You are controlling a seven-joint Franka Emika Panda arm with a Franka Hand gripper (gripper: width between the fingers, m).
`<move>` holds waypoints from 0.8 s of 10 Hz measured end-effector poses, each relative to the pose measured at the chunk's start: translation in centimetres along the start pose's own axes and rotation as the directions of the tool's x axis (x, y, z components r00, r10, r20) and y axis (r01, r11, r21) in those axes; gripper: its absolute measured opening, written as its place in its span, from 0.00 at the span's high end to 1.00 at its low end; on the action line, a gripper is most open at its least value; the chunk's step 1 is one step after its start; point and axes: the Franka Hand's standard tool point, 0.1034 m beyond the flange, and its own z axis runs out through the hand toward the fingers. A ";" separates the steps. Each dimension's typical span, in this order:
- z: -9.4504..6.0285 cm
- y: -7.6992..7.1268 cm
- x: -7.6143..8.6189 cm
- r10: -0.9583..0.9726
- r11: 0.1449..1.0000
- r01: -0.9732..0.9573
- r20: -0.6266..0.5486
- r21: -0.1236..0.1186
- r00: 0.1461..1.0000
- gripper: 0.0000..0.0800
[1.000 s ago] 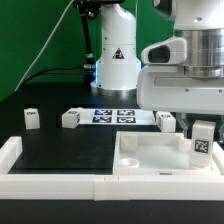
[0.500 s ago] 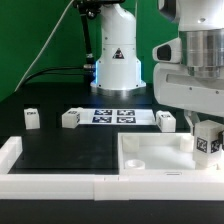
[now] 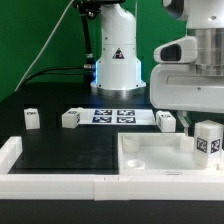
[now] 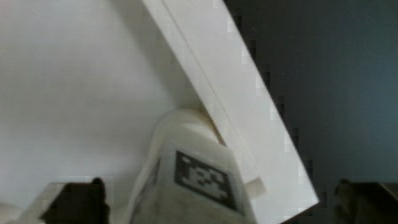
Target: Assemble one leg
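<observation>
The leg (image 3: 208, 140), a small white block with a black-and-white tag, stands upright at the corner of the large white panel (image 3: 150, 152) on the exterior view's right. My gripper (image 3: 207, 118) is directly above it, fingers down around its top. In the wrist view the leg (image 4: 199, 172) sits between my two dark fingertips (image 4: 71, 200), with a narrow gap on each side, so my gripper (image 4: 217, 200) is open around it. The panel's white face (image 4: 80, 90) fills most of that view.
Three more legs stand on the black table: one at the left (image 3: 32, 118), one left of the marker board (image 3: 70, 118), one right of it (image 3: 166, 121). The marker board (image 3: 113, 116) lies in front of the arm's base. White border rails (image 3: 60, 182) run along the front.
The arm has shifted toward the exterior view's right and the leg has shifted slightly with it. The gripper body is still at the same height.
</observation>
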 end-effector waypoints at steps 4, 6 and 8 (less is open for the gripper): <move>-0.2 -0.1 0.2 -0.413 0.910 0.413 -0.007 -0.016 0.910 0.19; -0.1 0.5 0.6 -0.623 0.782 0.623 -0.001 -0.020 0.782 0.19; -0.1 0.8 0.7 -0.758 0.652 0.758 0.006 -0.029 0.653 0.19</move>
